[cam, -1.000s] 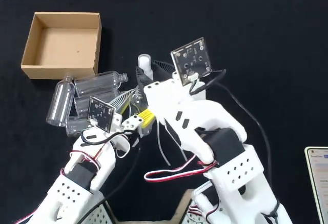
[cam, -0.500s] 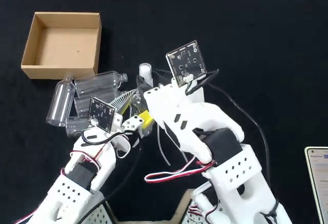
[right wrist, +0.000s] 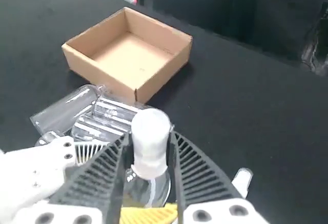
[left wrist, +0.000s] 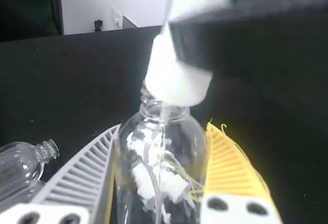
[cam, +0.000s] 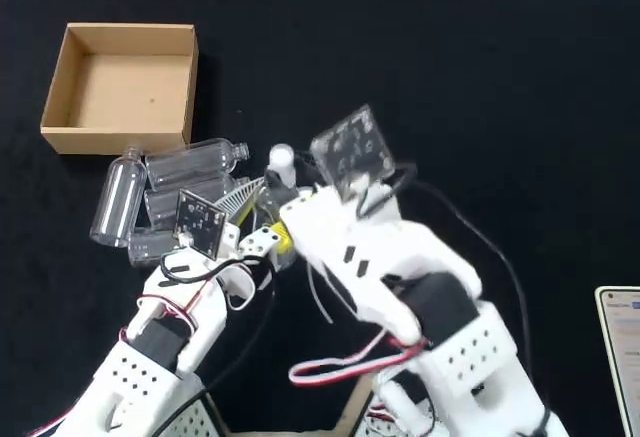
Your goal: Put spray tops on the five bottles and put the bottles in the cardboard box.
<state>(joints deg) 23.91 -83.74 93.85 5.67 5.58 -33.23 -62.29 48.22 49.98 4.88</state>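
Observation:
My left gripper (left wrist: 159, 183) is shut on a clear bottle (left wrist: 156, 162), holding it upright near the table's middle (cam: 262, 202). My right gripper (right wrist: 148, 155) is shut on a white spray top (right wrist: 150, 142). The spray top (left wrist: 177, 78) sits right over the bottle's open neck, its thin tube running down inside. In the high view the spray top (cam: 281, 164) shows between the two arms. The cardboard box (cam: 120, 87) stands open at the far left, with nothing in it. Several capless clear bottles (cam: 165, 192) lie beside it.
Another white spray top (right wrist: 242, 178) lies on the black table beyond my right gripper. A white device (cam: 622, 352) sits at the table's right edge. The lying bottles (right wrist: 95, 114) crowd the space between the held bottle and the box (right wrist: 128, 55).
The right gripper has moved the spray top lower, bringing it over the neck of the bottle. The left arm has stayed nearly still.

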